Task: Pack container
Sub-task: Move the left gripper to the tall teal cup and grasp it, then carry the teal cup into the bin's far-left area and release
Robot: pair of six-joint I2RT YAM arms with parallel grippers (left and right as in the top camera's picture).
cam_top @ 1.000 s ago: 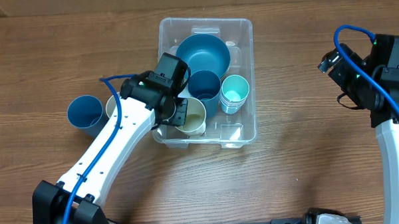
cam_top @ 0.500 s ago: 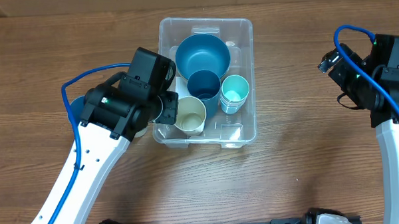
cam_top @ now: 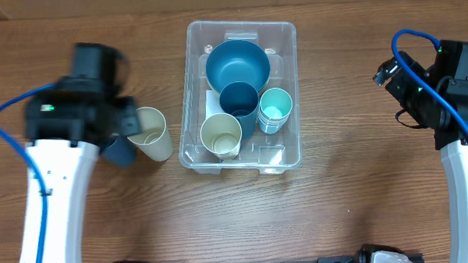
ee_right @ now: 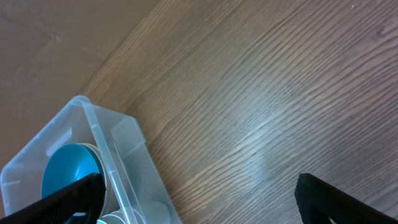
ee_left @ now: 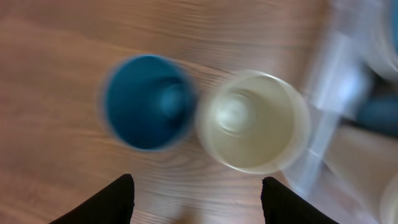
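Container (cam_top: pixel 271 154) sits mid-worktop (cam_top: pixel 353 190), upright. Inside: blue bowl (cam_top: pixel 237 63) at the far end, then dark blue cup (cam_top: pixel 239 100), teal cup (cam_top: pixel 276 106), cream cup (cam_top: pixel 221 134). L end effector (ee_left: pixel 198 182) hangs over a loose cream cup (ee_left: pixel 252 121) & a loose blue cup (ee_left: pixel 148 102), both just left of the container; fingers spread, nothing btwn. R end effector (ee_right: pixel 199 180) is well off to the right, spread wide, empty.

From high above, looks straight down on the brown wooden table (cam_top: pixel 338 214). At the left wrist, points down, close and blurred, at a dark blue plastic cup (ee_left: pixel 148 102) beside a cream plastic cup (ee_left: pixel 254 121), both shared with overhead. At the right wrist, slants leftward to a corner of the clear plastic rectangular container (ee_right: pixel 124 140), likewise shared.
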